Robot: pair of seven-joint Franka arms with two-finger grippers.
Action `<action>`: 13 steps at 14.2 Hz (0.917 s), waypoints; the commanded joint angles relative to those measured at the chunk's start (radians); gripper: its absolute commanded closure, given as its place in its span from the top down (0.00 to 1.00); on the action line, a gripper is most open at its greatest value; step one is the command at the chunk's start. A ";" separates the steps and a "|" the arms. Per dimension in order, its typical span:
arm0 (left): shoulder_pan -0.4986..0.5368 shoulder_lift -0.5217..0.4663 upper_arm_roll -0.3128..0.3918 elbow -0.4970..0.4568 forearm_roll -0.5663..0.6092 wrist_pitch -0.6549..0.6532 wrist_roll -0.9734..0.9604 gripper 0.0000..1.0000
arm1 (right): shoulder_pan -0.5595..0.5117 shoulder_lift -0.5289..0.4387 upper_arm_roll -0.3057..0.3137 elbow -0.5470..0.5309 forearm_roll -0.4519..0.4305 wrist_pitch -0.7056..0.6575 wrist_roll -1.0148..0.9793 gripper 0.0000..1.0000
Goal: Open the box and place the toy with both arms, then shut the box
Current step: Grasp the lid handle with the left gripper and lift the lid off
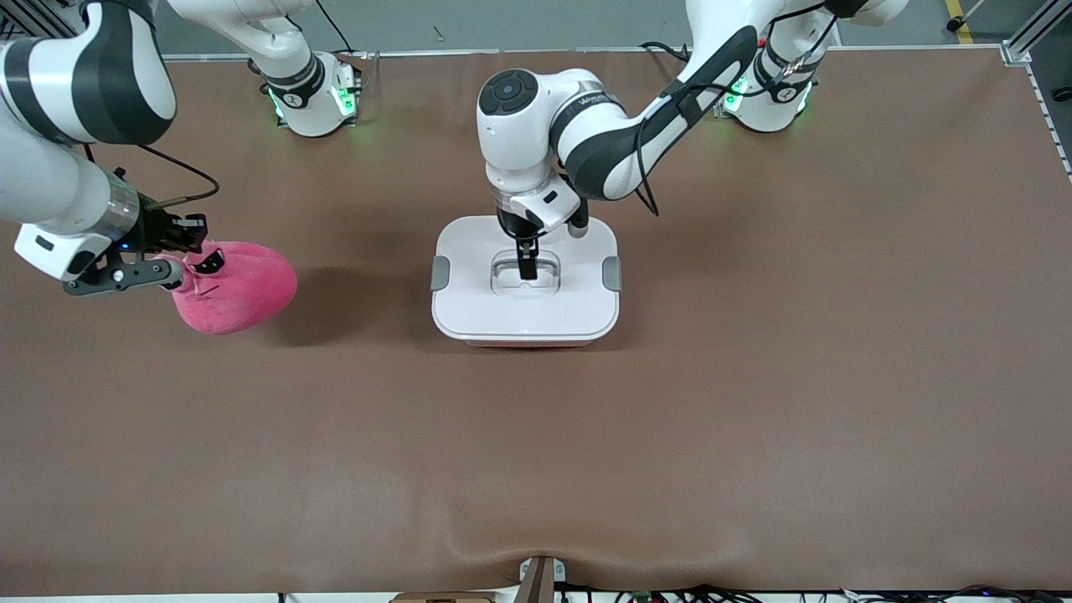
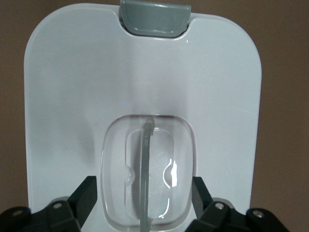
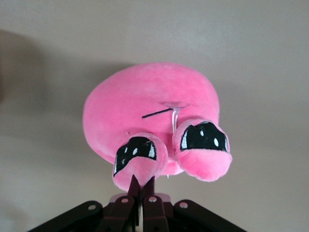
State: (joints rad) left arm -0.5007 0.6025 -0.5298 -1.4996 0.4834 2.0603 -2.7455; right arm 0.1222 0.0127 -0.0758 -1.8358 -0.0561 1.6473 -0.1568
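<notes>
Toy: soft, light round pink plush blob [image 3: 152, 121], hanging below right gripper [image 3: 141, 195], pinched at one ear.
Lid: rigid white plastic lid [image 2: 72, 96]; left gripper [image 2: 145, 195] spread astride its clear handle [image 2: 146, 169].

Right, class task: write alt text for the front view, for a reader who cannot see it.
The left gripper reaches, open, into the clear recessed handle of the closed box at mid-table. Toward the right arm's end, the right gripper holds the toy, pinched shut on it, above the brown table.
</notes>
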 commanded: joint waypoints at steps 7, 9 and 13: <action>-0.027 0.036 0.005 0.029 0.044 0.023 -0.111 0.55 | -0.010 0.003 -0.009 0.105 -0.004 -0.077 -0.078 0.00; -0.027 0.036 0.005 0.029 0.046 0.023 -0.105 0.46 | -0.010 0.006 -0.009 0.105 -0.004 -0.073 -0.079 0.00; -0.027 0.034 0.005 0.029 0.047 0.021 -0.099 0.21 | -0.006 0.013 -0.007 0.115 0.018 -0.073 -0.090 0.00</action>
State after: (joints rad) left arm -0.5096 0.6232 -0.5294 -1.4939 0.4882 2.0805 -2.7453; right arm 0.1196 0.0140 -0.0872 -1.7518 -0.0536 1.5915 -0.2284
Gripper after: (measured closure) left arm 0.661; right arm 0.956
